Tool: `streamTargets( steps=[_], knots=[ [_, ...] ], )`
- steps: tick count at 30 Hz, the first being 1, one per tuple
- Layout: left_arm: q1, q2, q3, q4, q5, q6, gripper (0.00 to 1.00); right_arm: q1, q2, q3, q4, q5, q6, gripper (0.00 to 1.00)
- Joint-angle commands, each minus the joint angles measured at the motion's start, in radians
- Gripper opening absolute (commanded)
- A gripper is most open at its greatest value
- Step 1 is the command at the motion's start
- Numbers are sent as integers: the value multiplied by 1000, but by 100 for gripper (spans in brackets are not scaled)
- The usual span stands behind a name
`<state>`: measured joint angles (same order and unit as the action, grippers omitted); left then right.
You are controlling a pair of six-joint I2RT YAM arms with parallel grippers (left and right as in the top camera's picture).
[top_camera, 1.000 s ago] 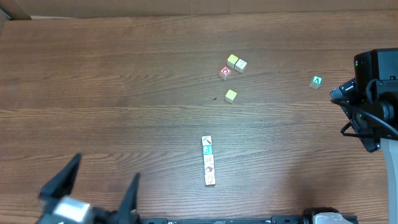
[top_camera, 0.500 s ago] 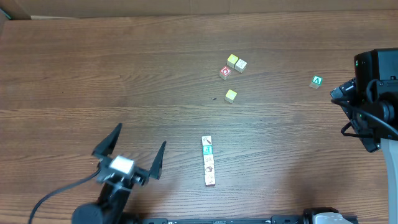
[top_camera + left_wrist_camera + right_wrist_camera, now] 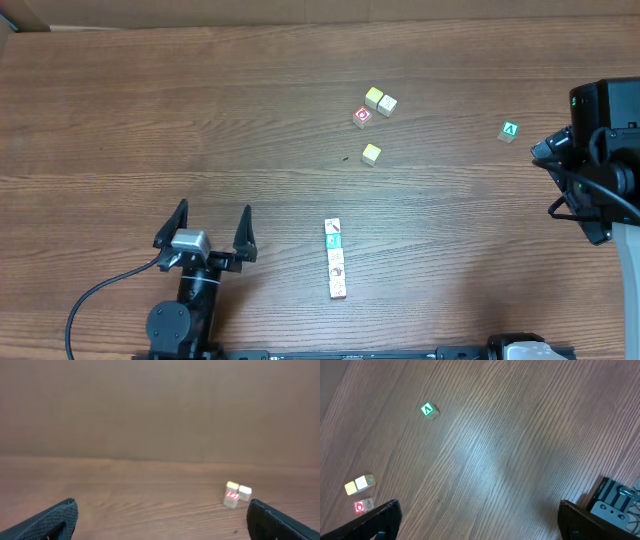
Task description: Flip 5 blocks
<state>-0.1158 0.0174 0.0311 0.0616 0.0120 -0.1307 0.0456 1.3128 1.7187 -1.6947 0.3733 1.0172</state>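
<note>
Five blocks [image 3: 336, 258] laid end to end in one short touching line on the wooden surface [image 3: 150, 100], toward its near edge and about midway across. At the far end of the line, a pale face with a red mark; next, a teal face; then three pale faces with prints too small to read.

Left hand [image 3: 213, 212] well above the surface to the left of that line, apart from it, spread wide and pinching nothing. Right hand [image 3: 479, 507] off at the right side, well apart from the line, likewise spread wide and pinching nothing.

Farther back, a loose cluster: yellow-topped cube [image 3: 373, 97] touching a pale cube [image 3: 387, 104], red-marked cube [image 3: 362, 116] just beside them, second yellow cube [image 3: 371, 154] a little nearer. Green-edged cube [image 3: 509, 131] with a green A alone toward the right edge.
</note>
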Motion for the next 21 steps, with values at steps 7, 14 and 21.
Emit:
streamTargets(
  steps=[7, 14, 21],
  knots=[
    [6, -14, -26, -137, -88, 15, 100, -5, -7, 21, 2, 14, 0, 100],
    [6, -14, -26, -136, -68, 60, 100, -5, -7, 21, 2, 14, 0, 100],
    [6, -14, -26, -136, -68, 60, 100, -5, -7, 21, 2, 14, 0, 100]
  ],
)
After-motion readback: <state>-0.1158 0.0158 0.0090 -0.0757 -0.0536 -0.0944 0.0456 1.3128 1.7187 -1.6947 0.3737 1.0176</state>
